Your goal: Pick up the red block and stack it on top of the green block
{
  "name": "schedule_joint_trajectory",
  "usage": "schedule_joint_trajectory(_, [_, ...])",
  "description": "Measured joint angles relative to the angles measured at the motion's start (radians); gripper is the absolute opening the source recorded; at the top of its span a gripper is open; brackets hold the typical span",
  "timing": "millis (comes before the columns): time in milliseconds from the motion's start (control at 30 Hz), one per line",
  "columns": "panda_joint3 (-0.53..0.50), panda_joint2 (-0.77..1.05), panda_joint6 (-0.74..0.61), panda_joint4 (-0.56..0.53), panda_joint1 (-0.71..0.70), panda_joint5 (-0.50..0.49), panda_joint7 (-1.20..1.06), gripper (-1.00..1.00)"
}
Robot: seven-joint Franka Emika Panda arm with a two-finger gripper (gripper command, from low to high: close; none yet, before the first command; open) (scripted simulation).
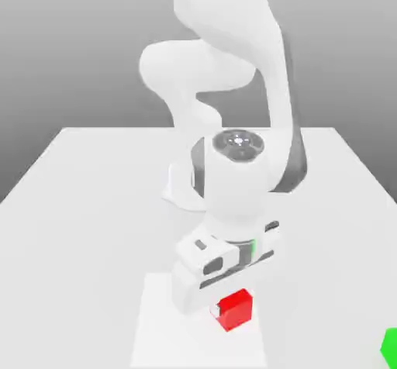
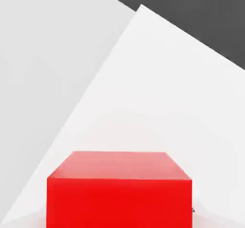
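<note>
Exterior view: pale tabletop (image 1: pixel 93 205), seemingly grey backdrop (image 1: pixel 77 65).

Red block (image 1: pixel 235 310) — under hand (green (image 1: pixel 391 349) — far right).

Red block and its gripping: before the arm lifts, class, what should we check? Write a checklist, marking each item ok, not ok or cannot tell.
1. End effector is down at the red block: ok.
2. End effector closed on the red block, one finger on either side: ok.
3. Red block sits between the fingers without tilting: ok, judging by the hand view.
4. Green block within the exterior view, at its right edge: ok.
5. Green block's whole top visible for stacking: not ok, cut off by the picture edge.
</note>
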Motion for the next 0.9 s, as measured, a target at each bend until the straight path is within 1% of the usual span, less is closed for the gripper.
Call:
schedule_joint_trajectory(100, [-0.004, -0.103, -0.088, -0.015, 0.001, -0.012, 0.009, -1.0])
schedule_joint_trajectory(167, [0.009, -0.13, -0.139, 0.008, 0.013, -0.019, -0.011, -1.0])
schedule_joint_trajectory(367, [0.093, -0.044, -0.256, 0.21, 0.079, -0.051, -0.159, -1.0])
schedule_joint_trajectory(633, [0.22, 0.103, -0.407, 0.5, 0.182, -0.121, -0.356, -1.0])
schedule_joint_trajectory(700, [0.226, 0.159, -0.391, 0.538, 0.203, -0.144, -0.371, -1.0])
schedule_joint_trajectory(767, [0.214, 0.227, -0.336, 0.55, 0.219, -0.167, -0.363, -1.0])
schedule_joint_trajectory(800, [0.207, 0.251, -0.315, 0.553, 0.225, -0.174, -0.359, 1.0])
schedule_joint_trajectory(900, [0.207, 0.251, -0.315, 0.553, 0.225, -0.174, -0.359, 1.0])
